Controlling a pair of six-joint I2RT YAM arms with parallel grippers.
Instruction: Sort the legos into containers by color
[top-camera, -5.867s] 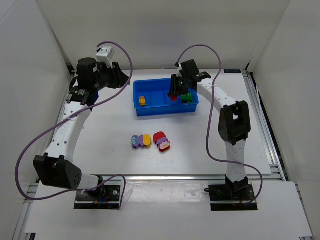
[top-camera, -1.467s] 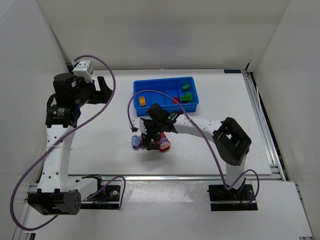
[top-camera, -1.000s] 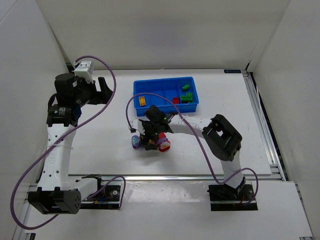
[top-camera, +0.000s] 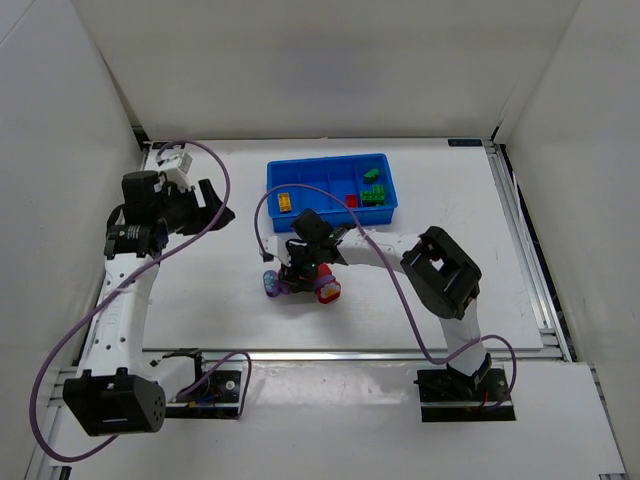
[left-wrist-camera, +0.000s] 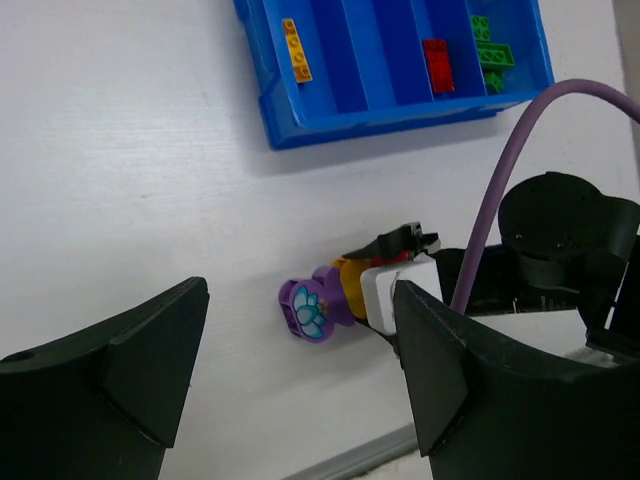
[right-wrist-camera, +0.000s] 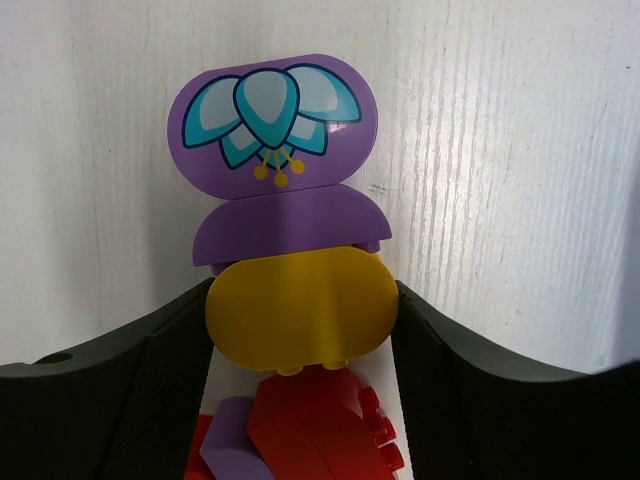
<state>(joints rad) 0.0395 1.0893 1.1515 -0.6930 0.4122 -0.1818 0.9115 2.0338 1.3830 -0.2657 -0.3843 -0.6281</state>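
Observation:
A cluster of legos lies on the table in front of the blue tray (top-camera: 320, 190) of containers. In it are a purple flower-printed brick (right-wrist-camera: 272, 120), a plain purple piece (right-wrist-camera: 290, 230), a yellow oval brick (right-wrist-camera: 300, 320) and red bricks (right-wrist-camera: 320, 420). My right gripper (right-wrist-camera: 300, 295) is down on the cluster (top-camera: 300, 275), and both of its fingers press the sides of the yellow brick. My left gripper (top-camera: 215, 203) hangs open and empty well to the left. The tray holds a yellow-orange brick (left-wrist-camera: 296, 50), a red one (left-wrist-camera: 437, 65) and green ones (left-wrist-camera: 490, 50), each in a separate compartment.
A red and pink brick (top-camera: 326, 290) lies just right of the right gripper. The right arm's purple cable (left-wrist-camera: 500, 170) arcs over the table in front of the tray. The table's near metal edge (top-camera: 350, 352) runs just below the cluster.
The right gripper's jaws have closed in on the yellow brick. The left arm has swung a little down and to the right, toward the table's middle.

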